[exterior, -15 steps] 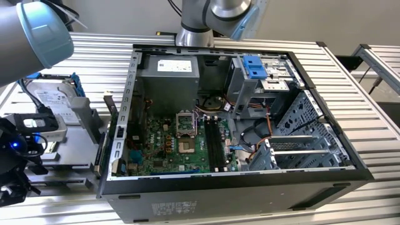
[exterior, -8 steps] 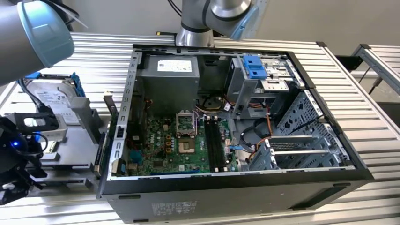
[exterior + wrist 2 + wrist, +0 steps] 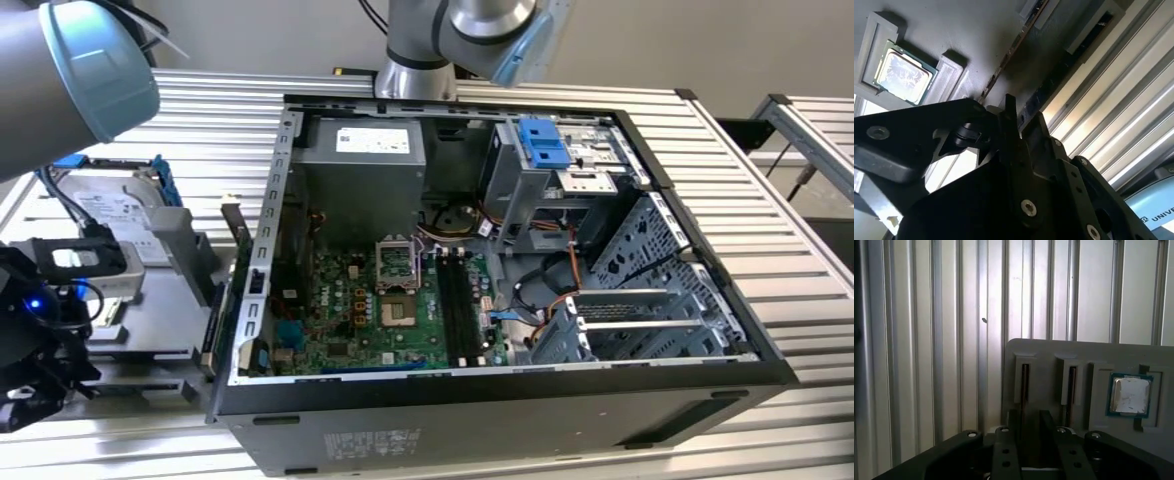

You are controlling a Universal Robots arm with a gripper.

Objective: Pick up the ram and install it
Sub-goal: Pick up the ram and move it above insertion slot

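- Thin dark ram stick (image 3: pixel 1024 382) in the grey tray slot: its near end is hidden behind the black gripper (image 3: pixel 1030 416).
- Grey rounded robot arm joint (image 3: pixel 67 65): cut off at the exterior view's upper left corner.

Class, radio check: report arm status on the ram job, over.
Gripper open, at gray tray. Ram on edge in tray slot, ungripped. Nothing seen blocking it.

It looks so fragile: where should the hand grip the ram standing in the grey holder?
Probably from above, pinching the flat faces of the ram near its free long edge: it stands on edge in a slot of the grey holder, which hides its lower part.
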